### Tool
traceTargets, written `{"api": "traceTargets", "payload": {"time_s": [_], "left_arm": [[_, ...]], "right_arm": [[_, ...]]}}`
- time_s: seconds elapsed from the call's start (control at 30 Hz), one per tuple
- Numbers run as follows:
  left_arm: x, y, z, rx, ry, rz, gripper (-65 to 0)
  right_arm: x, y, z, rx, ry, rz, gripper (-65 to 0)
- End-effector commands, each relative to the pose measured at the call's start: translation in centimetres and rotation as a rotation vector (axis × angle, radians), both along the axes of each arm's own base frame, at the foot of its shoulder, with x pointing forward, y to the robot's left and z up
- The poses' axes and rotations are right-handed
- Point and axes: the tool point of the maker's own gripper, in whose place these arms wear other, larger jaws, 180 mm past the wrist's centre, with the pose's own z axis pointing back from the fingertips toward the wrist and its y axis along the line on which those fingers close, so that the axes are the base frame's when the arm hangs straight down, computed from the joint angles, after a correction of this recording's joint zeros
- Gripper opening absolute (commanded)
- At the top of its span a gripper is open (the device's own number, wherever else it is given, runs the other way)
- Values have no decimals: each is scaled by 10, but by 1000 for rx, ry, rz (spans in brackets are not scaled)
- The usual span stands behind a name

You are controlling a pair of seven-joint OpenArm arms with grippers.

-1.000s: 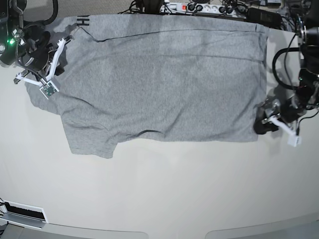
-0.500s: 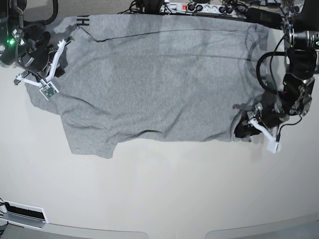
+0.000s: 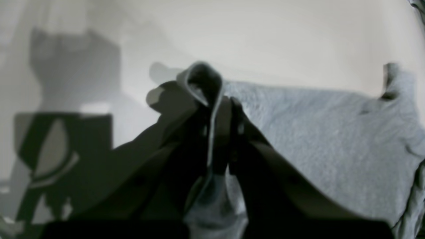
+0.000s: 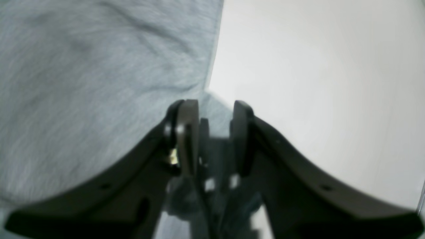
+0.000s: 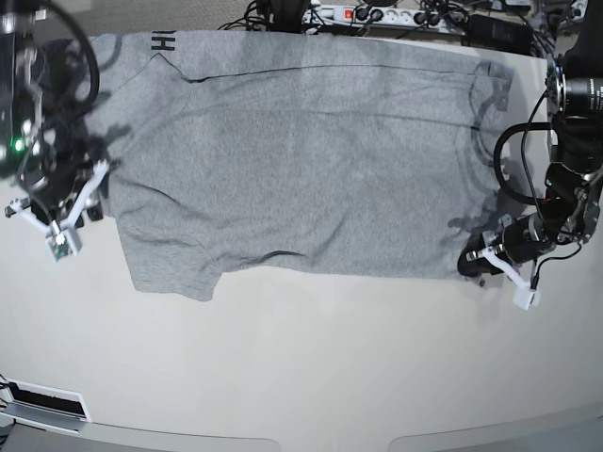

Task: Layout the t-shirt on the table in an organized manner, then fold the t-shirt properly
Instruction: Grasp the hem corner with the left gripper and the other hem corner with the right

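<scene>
The heather-grey t-shirt (image 5: 301, 160) lies spread flat across the far half of the white table (image 5: 311, 367), with black letters at its top left corner. My left gripper (image 5: 473, 262) is at the shirt's lower right hem corner. In the left wrist view it (image 3: 219, 103) is shut on a folded bit of the shirt (image 3: 315, 139), lifted just off the table (image 3: 265, 33). My right gripper (image 5: 83, 193) is at the left sleeve edge. In the right wrist view it (image 4: 212, 109) stands a narrow gap apart, with the shirt's (image 4: 83, 83) edge corner between the fingers.
A power strip and cables (image 5: 377, 14) run along the far table edge, close behind the shirt. A small white slotted part (image 5: 42, 405) sits at the front left corner. Bare tabletop (image 4: 315, 83) lies beside the sleeve and in front of the shirt.
My left gripper moved inward over the hem corner, then back out to the right, and shut on the hem. My right arm moved from the upper sleeve to the lower sleeve edge.
</scene>
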Motion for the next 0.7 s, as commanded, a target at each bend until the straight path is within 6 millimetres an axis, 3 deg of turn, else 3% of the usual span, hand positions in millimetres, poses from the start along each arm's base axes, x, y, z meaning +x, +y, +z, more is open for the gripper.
{"api": "traceTargets", "payload": {"time_s": [0.0,0.1,0.3,0.53,0.67], "left_arm": [[20,7,23,-4,-75,13,-650],[19,11,20,8,-56,37,-650],[17,18,13,53,-26,54,-650],[16,11,16,37,-42,11,-650],[16,9,17,31,-49,-2,-650]], "right_arm": [[22,-8,11,12,-48,-23,-398],[51,-10,-10,125,1,-59,-332],[101,2,-31,370,86,-110,-332],[109,15,-57,495,154,-178,-333],[107,16,-69,449,151,-200,-333]]}}
